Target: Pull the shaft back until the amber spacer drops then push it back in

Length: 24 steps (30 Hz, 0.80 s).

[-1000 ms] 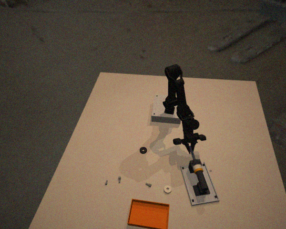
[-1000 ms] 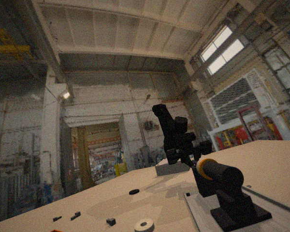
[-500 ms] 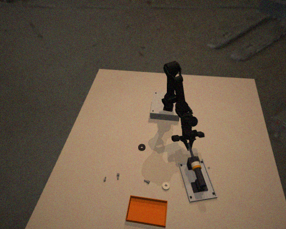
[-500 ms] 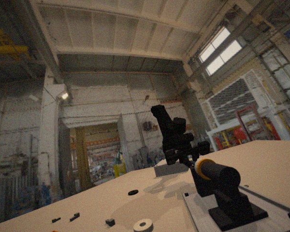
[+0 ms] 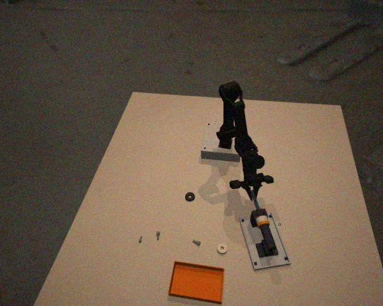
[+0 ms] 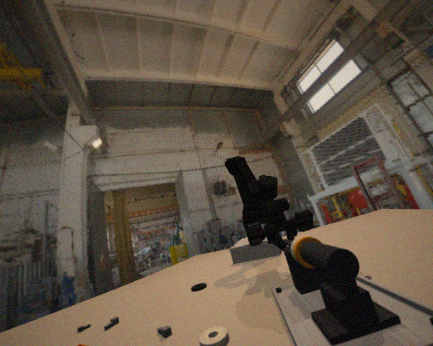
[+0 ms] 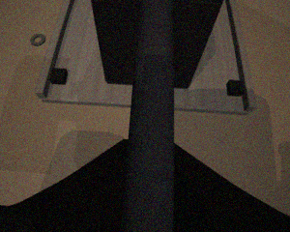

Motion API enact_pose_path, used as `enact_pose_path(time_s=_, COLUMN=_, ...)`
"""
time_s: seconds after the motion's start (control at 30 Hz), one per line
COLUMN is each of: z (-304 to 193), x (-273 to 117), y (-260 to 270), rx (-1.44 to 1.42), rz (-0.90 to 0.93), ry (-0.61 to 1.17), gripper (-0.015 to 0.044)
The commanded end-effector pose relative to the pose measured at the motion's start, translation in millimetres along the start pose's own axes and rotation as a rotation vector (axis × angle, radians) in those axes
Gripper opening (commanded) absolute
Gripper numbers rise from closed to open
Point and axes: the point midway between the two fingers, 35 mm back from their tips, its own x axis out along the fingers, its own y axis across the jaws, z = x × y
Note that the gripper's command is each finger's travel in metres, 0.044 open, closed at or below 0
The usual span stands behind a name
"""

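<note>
My gripper (image 5: 253,197) (image 6: 283,244) (image 7: 147,151) is shut on the grey shaft (image 5: 256,203) (image 7: 153,103), which runs from the fingers into the dark support block (image 5: 253,221) (image 7: 117,53). The amber spacer (image 5: 263,222) (image 6: 299,254) sits at the near end of the big dark housing block (image 5: 267,237) (image 6: 327,256), on the shaft line. A white spacer (image 5: 261,218) (image 6: 293,249) sits between it and the support block. Both spacers are up in line with the housing. The shaft inside them is hidden. In the wrist view neither spacer shows.
The grey baseplate (image 5: 247,237) carries both blocks. A small ring (image 5: 279,224) lies beside it. A black ring (image 5: 186,196) (image 6: 198,287), a white washer (image 5: 219,250) (image 6: 222,336), three small bolts and an orange tray (image 5: 195,299) lie on its left side.
</note>
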Motion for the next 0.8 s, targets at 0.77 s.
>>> enact_pose_path(time_s=0.77, z=-2.7, x=-2.6, y=-0.5, rx=0.003, rz=-0.003, ry=0.000, gripper=0.0000)
